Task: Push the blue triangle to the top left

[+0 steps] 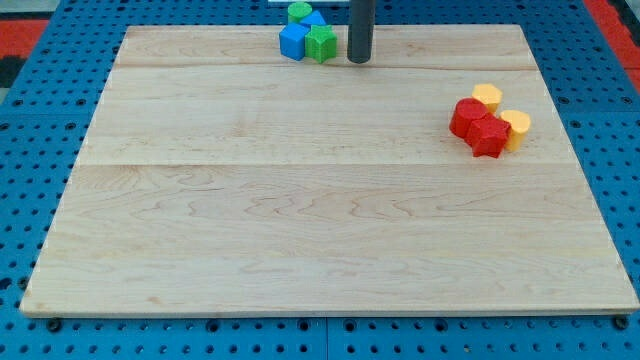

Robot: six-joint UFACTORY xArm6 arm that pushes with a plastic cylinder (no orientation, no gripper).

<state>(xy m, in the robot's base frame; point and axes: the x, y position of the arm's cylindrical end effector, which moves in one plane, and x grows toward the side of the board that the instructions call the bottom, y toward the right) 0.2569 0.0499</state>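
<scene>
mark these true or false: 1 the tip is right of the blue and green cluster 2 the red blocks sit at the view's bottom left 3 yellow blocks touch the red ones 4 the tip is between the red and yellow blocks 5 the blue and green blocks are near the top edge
1. True: my tip stands just to the right of the green block and the blue block.
2. False: the red blocks sit at the view's right, in its upper half.
3. True: the yellow blocks press against the red ones.
4. False: my tip is far from them, by the blue and green cluster.
5. True: they crowd the board's top edge.
</scene>
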